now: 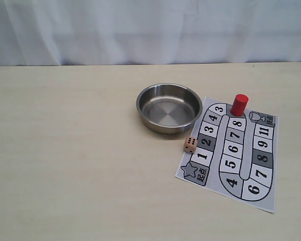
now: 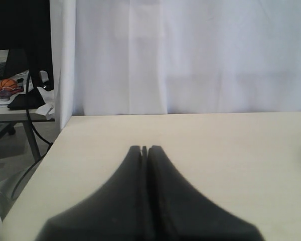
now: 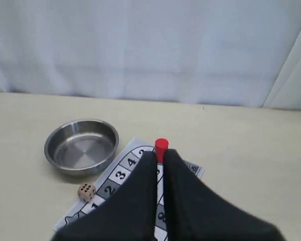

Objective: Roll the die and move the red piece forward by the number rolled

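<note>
The red piece (image 1: 239,104) stands upright at the far end of the printed number board (image 1: 231,150), beside the squares marked 3 and 8. The die (image 1: 189,144) lies on the table at the board's left edge, next to square 2, several pips facing up. Neither gripper appears in the exterior view. My right gripper (image 3: 159,153) hangs well short of the red piece (image 3: 161,146) and the die (image 3: 86,191); its jaws are a thin slit apart with nothing between them. My left gripper (image 2: 144,149) is shut over bare table and holds nothing.
A steel bowl (image 1: 169,107) sits just left of the board, close behind the die, with nothing in it. A white curtain closes off the back of the table. In the left wrist view the table edge (image 2: 45,155) drops to a floor with cables and another desk.
</note>
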Controlling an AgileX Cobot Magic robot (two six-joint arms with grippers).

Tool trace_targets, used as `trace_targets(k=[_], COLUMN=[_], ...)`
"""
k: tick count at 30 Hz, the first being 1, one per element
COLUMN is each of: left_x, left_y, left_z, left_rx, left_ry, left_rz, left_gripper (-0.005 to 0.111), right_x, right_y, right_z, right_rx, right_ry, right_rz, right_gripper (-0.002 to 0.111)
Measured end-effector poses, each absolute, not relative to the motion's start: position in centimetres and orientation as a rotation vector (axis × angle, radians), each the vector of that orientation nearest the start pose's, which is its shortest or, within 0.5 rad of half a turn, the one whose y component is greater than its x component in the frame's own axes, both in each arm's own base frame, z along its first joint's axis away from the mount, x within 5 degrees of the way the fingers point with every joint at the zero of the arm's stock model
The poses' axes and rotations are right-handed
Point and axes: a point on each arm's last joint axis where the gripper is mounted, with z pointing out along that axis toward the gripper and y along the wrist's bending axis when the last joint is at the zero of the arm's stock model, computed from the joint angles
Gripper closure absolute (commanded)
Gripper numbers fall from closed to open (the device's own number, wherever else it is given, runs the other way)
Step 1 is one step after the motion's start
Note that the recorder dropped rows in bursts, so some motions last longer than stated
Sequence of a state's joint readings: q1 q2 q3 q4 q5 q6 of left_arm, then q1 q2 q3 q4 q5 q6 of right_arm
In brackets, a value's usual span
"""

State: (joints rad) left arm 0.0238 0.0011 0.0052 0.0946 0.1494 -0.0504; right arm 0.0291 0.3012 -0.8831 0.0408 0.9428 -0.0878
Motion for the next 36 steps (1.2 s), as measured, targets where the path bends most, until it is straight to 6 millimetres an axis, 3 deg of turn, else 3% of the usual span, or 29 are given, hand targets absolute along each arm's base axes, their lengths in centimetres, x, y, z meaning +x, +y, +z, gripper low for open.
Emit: trace_targets(k=[3, 6, 18, 28, 36], left_x=[5.7, 5.7, 5.7, 5.7, 5.7], left_y=[0.3, 0.3, 0.3, 0.3, 0.3], left_z=[19.8, 19.8, 19.8, 19.8, 19.8], left_rx=[0.005, 0.005, 0.005, 0.005, 0.005], left_ry=[1.639, 1.639, 1.639, 1.639, 1.639], left_rz=[0.063, 0.063, 0.063, 0.063, 0.063], left_gripper=[0.107, 0.107, 0.107, 0.107, 0.107], right_x=[-1.8, -3.3, 0.0, 3.9, 5.1], right_y=[0.2, 0.1, 0.2, 0.2, 0.2], right_z=[37.8, 36.2, 32.1, 26.3, 23.4], right_rx=[-0.116, -0.113, -0.109, -0.096, -0.091], right_ry=[1.705, 1.603, 1.623, 1.58, 1.541], right_rz=[-0.01, -0.037, -0.023, -0.032, -0.038], right_gripper=[0.104, 0.104, 0.104, 0.104, 0.104])
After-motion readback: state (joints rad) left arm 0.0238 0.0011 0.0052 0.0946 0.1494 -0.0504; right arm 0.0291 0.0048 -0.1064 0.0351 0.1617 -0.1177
